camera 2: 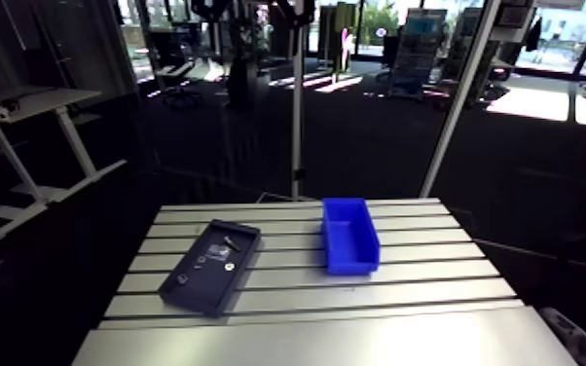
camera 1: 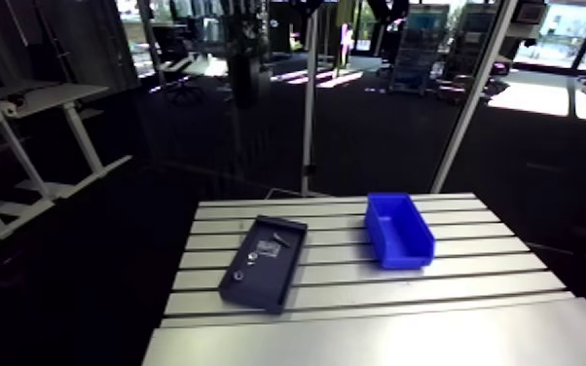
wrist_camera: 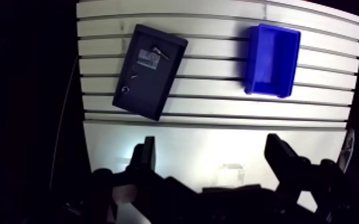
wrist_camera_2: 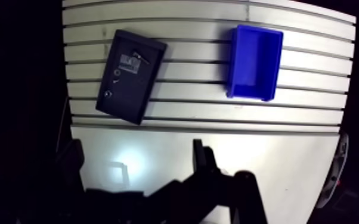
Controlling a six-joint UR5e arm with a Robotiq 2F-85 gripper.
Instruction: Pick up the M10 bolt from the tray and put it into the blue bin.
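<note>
Wrist view: tool (wrist_camera: 212, 152) spread, empty; tray (wrist_camera: 152, 89) at its 11 o'clock, blue bin (wrist_camera: 252, 59) at 1. Risk: small parts (wrist_camera: 149, 56) lie close, wrong piece may get pinched.

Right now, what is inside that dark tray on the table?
The dark tray holds a slim bolt, a pale patch and a small ring-shaped part. Nothing covers them, but they are too small to identify further.
</note>
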